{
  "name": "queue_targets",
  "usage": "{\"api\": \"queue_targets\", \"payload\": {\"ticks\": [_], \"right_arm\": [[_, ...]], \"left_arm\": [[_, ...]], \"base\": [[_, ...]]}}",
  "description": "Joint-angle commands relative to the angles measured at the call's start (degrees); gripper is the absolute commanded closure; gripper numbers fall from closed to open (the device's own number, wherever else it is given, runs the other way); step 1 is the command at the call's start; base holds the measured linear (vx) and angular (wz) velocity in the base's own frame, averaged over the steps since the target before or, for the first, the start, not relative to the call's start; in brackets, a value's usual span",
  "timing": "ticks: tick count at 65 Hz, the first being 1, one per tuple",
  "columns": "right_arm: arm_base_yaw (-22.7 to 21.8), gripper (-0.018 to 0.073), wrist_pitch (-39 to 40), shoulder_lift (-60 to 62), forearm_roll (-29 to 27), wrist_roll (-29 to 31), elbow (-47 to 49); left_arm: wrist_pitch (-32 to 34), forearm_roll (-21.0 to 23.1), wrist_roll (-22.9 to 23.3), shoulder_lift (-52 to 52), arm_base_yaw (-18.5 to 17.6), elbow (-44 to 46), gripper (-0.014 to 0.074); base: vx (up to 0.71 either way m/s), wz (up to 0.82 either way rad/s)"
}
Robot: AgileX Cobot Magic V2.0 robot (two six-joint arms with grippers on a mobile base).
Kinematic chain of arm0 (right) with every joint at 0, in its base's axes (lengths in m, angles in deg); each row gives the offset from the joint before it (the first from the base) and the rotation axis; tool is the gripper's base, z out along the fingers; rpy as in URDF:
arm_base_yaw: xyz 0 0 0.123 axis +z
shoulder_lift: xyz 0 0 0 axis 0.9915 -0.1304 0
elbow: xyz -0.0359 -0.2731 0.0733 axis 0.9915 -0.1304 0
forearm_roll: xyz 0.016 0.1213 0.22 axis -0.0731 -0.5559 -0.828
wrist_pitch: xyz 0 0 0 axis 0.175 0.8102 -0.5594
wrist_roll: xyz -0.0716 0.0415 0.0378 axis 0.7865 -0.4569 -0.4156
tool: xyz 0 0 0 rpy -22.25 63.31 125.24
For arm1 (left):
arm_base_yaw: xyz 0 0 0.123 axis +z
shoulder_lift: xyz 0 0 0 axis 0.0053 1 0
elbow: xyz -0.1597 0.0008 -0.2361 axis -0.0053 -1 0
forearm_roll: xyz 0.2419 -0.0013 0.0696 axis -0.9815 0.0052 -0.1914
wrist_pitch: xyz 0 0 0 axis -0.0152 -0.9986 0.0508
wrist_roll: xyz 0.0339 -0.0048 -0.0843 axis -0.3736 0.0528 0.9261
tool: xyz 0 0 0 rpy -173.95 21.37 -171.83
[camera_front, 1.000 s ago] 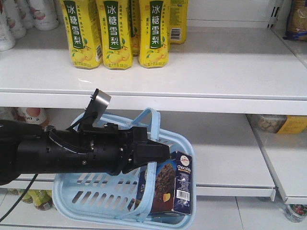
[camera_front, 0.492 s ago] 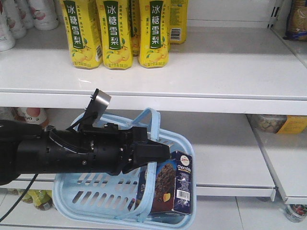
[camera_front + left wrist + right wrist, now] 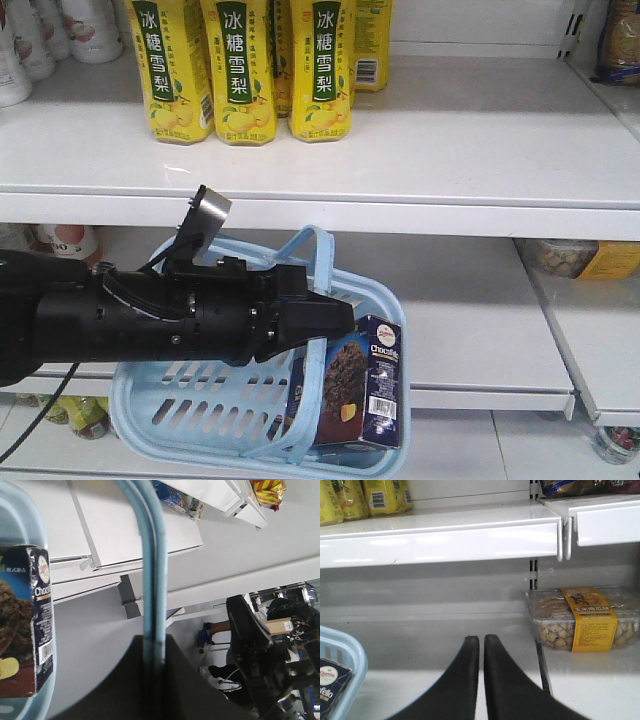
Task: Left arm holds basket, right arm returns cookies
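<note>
The light blue basket (image 3: 200,410) hangs in front of the lower shelf. My left gripper (image 3: 335,322) is shut on one of its hoop handles (image 3: 152,580), seen running between the jaws in the left wrist view. The cookies (image 3: 358,380), a dark navy-and-brown carton, stand upright in the basket's right end and also show in the left wrist view (image 3: 22,625). My right gripper (image 3: 481,639) is shut and empty, in front of the lower shelf and right of the basket rim (image 3: 350,660). A corner of the carton (image 3: 332,682) shows at the lower left of the right wrist view.
Yellow-labelled drink bottles (image 3: 240,70) stand on the upper shelf (image 3: 450,150). A clear tub of snacks with a yellow label (image 3: 585,617) sits on the lower shelf to the right. A vertical shelf divider (image 3: 535,575) stands beside it.
</note>
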Motion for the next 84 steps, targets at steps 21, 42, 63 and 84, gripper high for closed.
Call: {"api": "queue_targets", "payload": {"ticks": [21,42,63,84], "right_arm": [[-0.08,0.057,3.27,-19.52,-0.55,0.04,9.33],[-0.08,0.0551,6.15,-23.42,-1.52,0.17,9.33],[-0.03,0.0294,6.83,-23.61,-1.38,0.18,9.33],[-0.03,0.0069,8.43,-23.61,-4.24,-0.02,9.33]], "left_arm": [[-0.36,4.49,-0.94,-2.4,0.04,2.1,0.0599],[-0.36,4.49,-0.94,-2.4,0.04,2.1,0.0599],[-0.36,4.49,-0.94,-2.4,0.04,2.1,0.0599],[-0.36,4.49,-0.94,-2.4,0.04,2.1,0.0599]], "base": [[0.0,0.0],[0.0,0.0],[0.0,0.0],[0.0,0.0]]}}
